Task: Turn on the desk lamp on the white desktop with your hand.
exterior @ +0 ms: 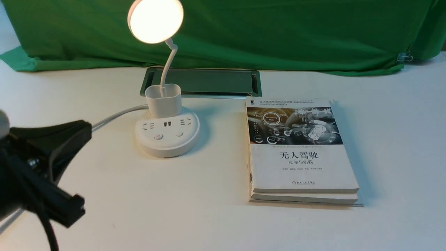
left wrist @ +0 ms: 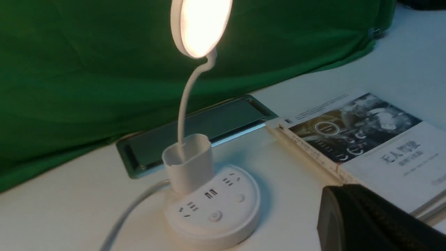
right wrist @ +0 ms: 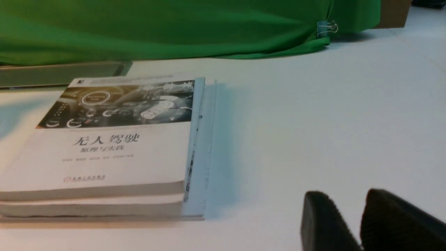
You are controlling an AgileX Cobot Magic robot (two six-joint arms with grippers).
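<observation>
The desk lamp [exterior: 167, 136] stands on the white desktop [exterior: 174, 216] left of centre, in front of the cable slot [exterior: 205, 82]. Its disc head [exterior: 155, 20] glows bright and warm. Two round buttons [exterior: 158, 136] sit on the front of the base. My left gripper [exterior: 85, 130] hangs above the desktop to the lamp's left and nearer me, apart from it, jaws together and empty. In the left wrist view the lit lamp [left wrist: 216, 209] is beyond the gripper [left wrist: 343, 190]. My right gripper [right wrist: 348, 198] has a narrow gap between its jaws and is empty; it is outside the front view.
Two stacked books [exterior: 299, 150] lie right of the lamp and also show in the right wrist view [right wrist: 104, 146]. The lamp's white cord [exterior: 118, 115] runs off to the left. A green cloth [exterior: 278, 31] backs the desk, held by a metal clip [exterior: 404, 56].
</observation>
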